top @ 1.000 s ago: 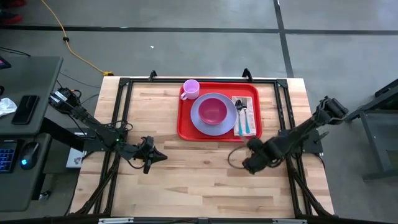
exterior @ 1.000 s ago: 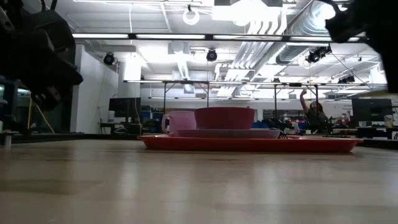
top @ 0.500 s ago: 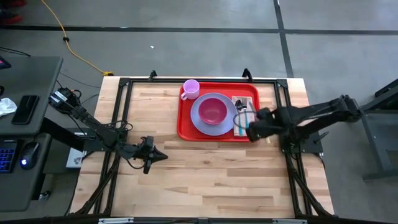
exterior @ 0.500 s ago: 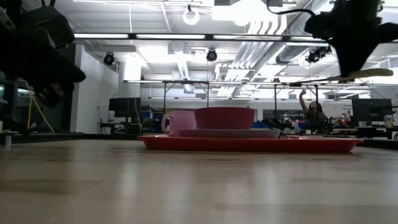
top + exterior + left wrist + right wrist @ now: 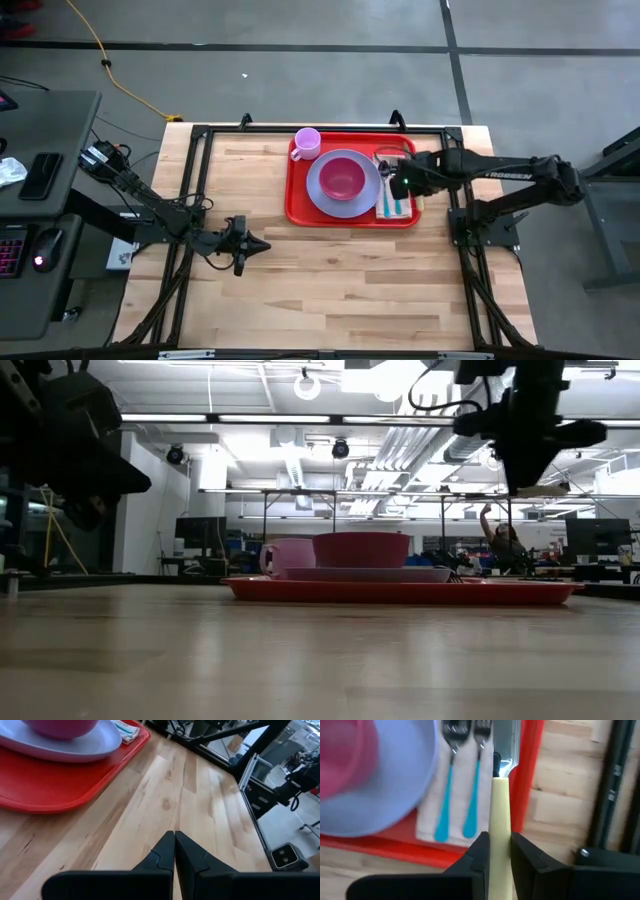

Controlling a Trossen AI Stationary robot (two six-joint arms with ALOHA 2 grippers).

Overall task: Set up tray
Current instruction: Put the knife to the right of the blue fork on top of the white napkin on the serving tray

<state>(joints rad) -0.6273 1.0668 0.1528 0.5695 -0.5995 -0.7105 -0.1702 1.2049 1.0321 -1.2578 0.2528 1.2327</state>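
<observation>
While the wooden counter (image 5: 330, 270) lies mostly bare toward its near edge, the red tray (image 5: 300, 205) sits at the middle of its far edge. On the tray, a lavender plate (image 5: 322, 190) carries a pink bowl (image 5: 343, 177), with a pink cup (image 5: 307, 141) in the tray's far left corner. A tan napkin (image 5: 457, 820) along the tray's right rim holds a teal-handled spoon and fork. Above that rim, the right end effector (image 5: 497, 851) pinches a cream-handled knife (image 5: 501, 795), blade over the napkin. The left end effector (image 5: 174, 851), fingers pressed together, hovers near the counter's left edge, well apart from the tray.
</observation>
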